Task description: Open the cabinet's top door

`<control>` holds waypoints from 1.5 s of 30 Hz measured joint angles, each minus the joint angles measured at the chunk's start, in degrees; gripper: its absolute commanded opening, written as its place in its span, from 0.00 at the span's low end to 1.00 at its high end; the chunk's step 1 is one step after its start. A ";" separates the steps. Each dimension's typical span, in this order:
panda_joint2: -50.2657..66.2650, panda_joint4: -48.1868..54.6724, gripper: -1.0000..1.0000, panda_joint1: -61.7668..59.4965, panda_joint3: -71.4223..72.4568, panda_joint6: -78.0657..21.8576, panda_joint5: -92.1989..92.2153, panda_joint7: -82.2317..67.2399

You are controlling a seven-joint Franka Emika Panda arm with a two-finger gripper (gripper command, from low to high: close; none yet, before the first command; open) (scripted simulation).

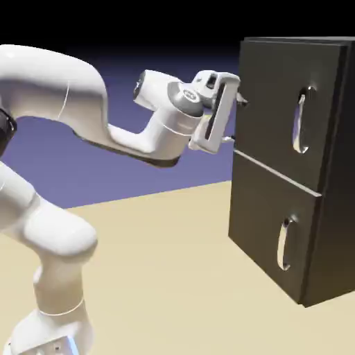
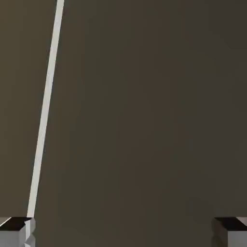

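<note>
We see the charcoal, smooth-faced cabinet (image 1: 267, 215) on the exterior view's right, on a pale tan bench (image 1: 159, 277). Its flat, rectangular top door (image 1: 270, 104) faces left toward the camera, long axis upright, with a curved silver handle (image 1: 299, 121). Our jaws (image 1: 237, 119) stand wide apart.

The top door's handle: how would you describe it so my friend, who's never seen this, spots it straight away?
Find the tall, dark cabinet on the exterior view's right. A pale line splits its front into two doors; on the top door, look for the upright, shiny silver loop. Its near twin sits on the door below that line.
</note>
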 measured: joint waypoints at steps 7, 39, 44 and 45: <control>-1.13 3.71 0.50 6.13 -6.32 -0.81 -17.44 -5.16; 0.13 22.62 0.00 35.18 -33.71 -4.32 -72.84 -19.16; 5.06 18.81 0.00 24.80 -25.49 -6.05 -73.15 -12.15; 6.04 18.36 0.00 22.72 -23.76 -6.10 -73.30 -10.44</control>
